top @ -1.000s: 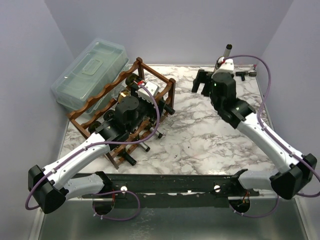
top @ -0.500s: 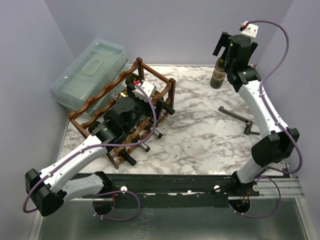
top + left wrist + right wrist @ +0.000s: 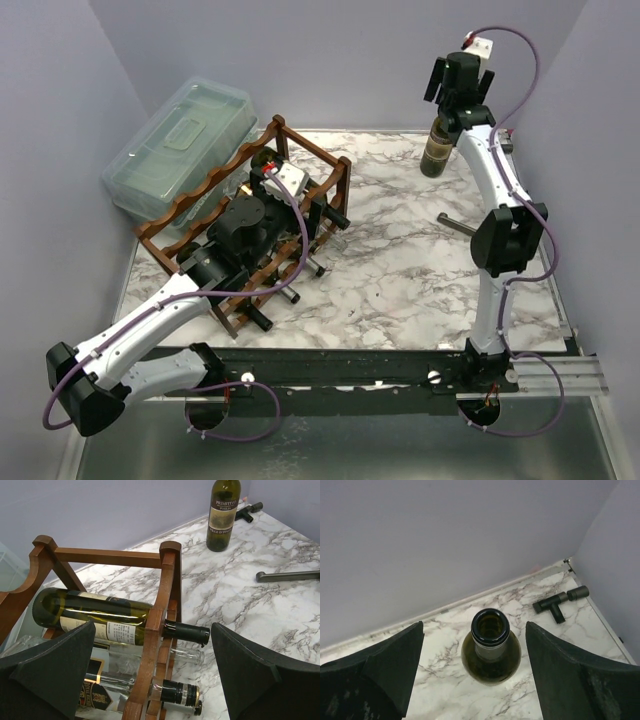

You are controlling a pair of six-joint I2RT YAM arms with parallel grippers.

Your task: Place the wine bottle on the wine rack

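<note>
Wooden wine rack (image 3: 169,575) holding bottles (image 3: 95,614), wine bottle (image 3: 491,652) upright on table (image 3: 240,600), left jaws spread, right jaws spread.

Both arms are bolted to a black base rail (image 3: 340,372) that is dotted with small holes and carries two pale round fasteners. The left arm (image 3: 150,368), at the rail's left end, has smooth light grey shells joined by chunky black joint housings. The right arm (image 3: 488,300), at the rail's right end, is built alike. A thin purple cable (image 3: 160,309) runs along each arm, with slack loops just below the rail. A white camera block (image 3: 482,45) sits by each wrist. The left tool (image 3: 152,626) and right tool (image 3: 474,625) have broad, matte black, wedge-shaped fingers (image 3: 250,675).
</note>
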